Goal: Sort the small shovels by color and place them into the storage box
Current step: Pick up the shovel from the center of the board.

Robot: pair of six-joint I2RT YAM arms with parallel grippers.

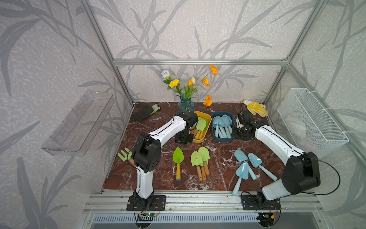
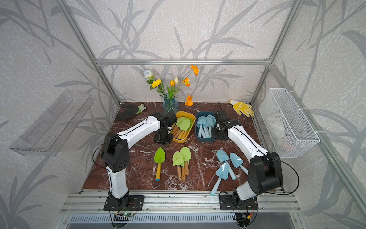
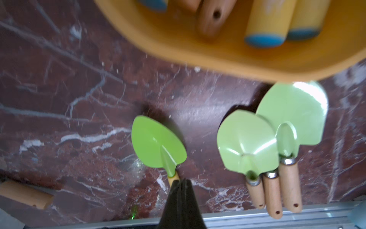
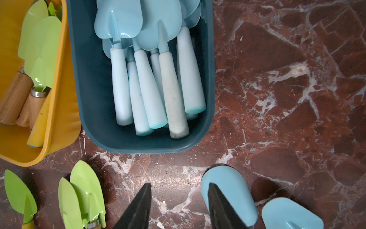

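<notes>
Left gripper [image 3: 181, 186]: jaws pressed together, nothing held. In the left wrist view it hangs over the red marble table [image 3: 79, 119], with its tip close to the neck of the pointed green shovel [image 3: 158, 144], the one with the yellow handle. You cannot tell whether they touch.

Just beside that shovel, but apart from it, three wooden-handled green shovels [image 3: 271, 138] lie overlapping.

Right gripper [image 4: 179, 186]: jaws partly open, only bare marble between them. One finger [image 4: 219, 208] crosses the blade of a loose blue shovel [image 4: 235, 188]; contact unclear.

The yellow box [image 1: 202, 114] holds the sorted green shovels [image 1: 201, 125]. The dark blue box [image 1: 222, 139] sits just beside it and holds the sorted blue shovels [image 1: 222, 121].

In both top views you will find three blue shovels [image 1: 246, 164] on the table in front of the blue box.

The green rake [image 1: 124, 154] lies by the left arm's elbow.
</notes>
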